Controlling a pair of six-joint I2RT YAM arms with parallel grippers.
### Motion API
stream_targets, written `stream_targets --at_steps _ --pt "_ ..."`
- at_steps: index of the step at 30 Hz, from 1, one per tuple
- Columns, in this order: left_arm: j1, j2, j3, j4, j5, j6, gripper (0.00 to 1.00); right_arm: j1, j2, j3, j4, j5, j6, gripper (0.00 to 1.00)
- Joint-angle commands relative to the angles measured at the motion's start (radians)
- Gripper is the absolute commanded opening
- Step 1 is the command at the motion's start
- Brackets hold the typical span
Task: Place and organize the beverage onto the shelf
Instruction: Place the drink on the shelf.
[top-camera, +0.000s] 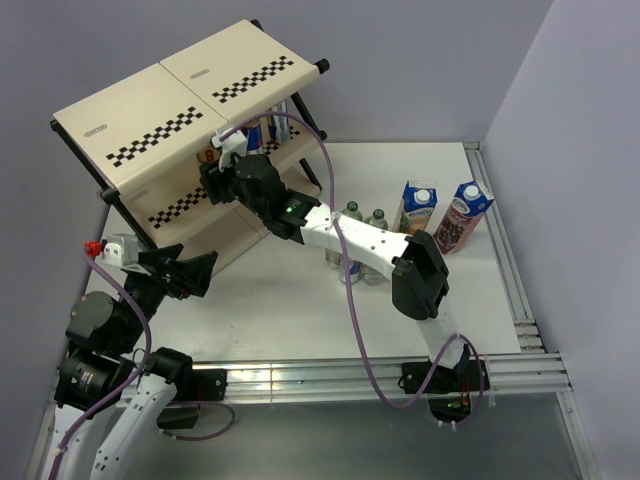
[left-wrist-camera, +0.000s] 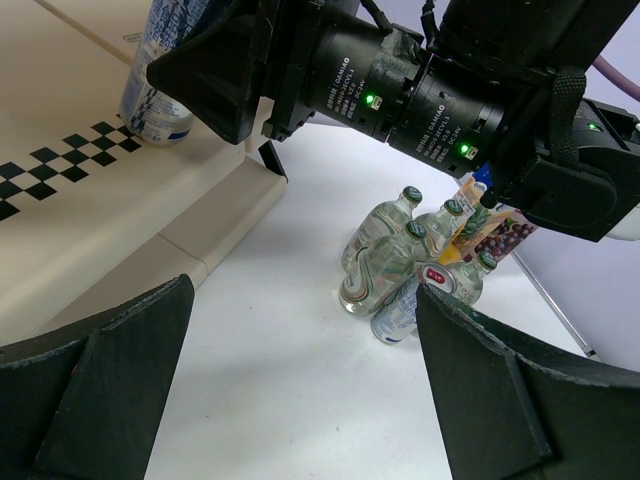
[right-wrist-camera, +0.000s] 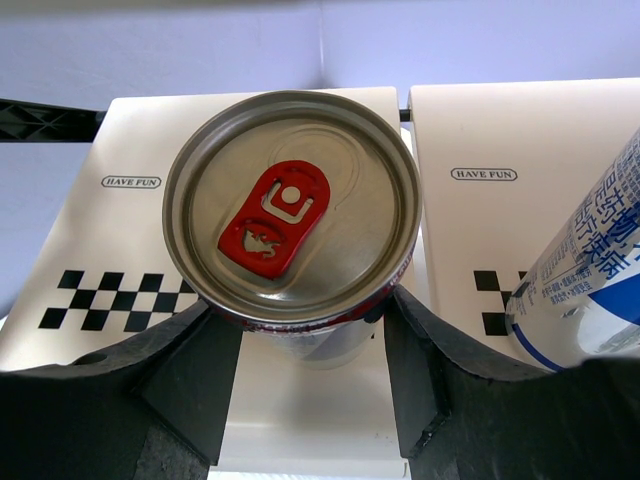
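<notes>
The can (right-wrist-camera: 290, 225) sits gripped inside the right hand (right-wrist-camera: 305, 352).

The right arm (top-camera: 370, 245) has white shells between bulky black joints, one joint lit by a small green light (top-camera: 291, 210). A purple cable (top-camera: 352, 300) runs along it. The left arm (top-camera: 110, 340) is built alike, with a red knob (top-camera: 93, 247) on a pale block by its wrist. Black motor barrels (left-wrist-camera: 400, 90) carry white lettering and green lamps. The left gripper (left-wrist-camera: 300, 295) has matte black wedge-shaped fingers (left-wrist-camera: 90, 390)
</notes>
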Motion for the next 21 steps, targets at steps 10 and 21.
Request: stream_targets --at_steps 10,21 --pt "0.007 -0.004 0.000 0.041 0.007 0.012 1.00 0.005 0.057 0.019 -0.077 -0.039 0.005 0.52" --pt "0.009 -0.007 0.000 0.042 0.007 0.012 0.99 0.005 0.052 -0.007 -0.057 -0.053 0.009 0.63"
